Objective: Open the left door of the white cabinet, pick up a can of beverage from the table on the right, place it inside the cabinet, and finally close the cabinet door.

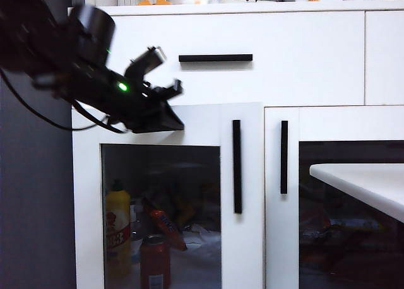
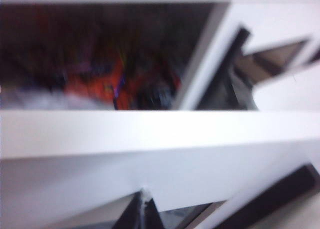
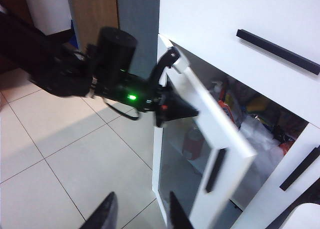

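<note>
The left end effector (image 1: 165,112), black and wedge-shaped with its tips together, presses on the glass-paned left door (image 1: 243,175) of the white cabinet (image 1: 303,55). Behind the dark glass stands the red metal can of beverage (image 1: 154,262). The right end effector (image 3: 142,214), black fingers apart and empty, hangs above the tiled floor (image 3: 60,159).

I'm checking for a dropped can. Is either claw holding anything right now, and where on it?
Nothing is held. The left claw is shut, its tip at the outer face of the half-open left door. The right claw hangs empty over the floor. The can stands inside the cabinet.
</note>
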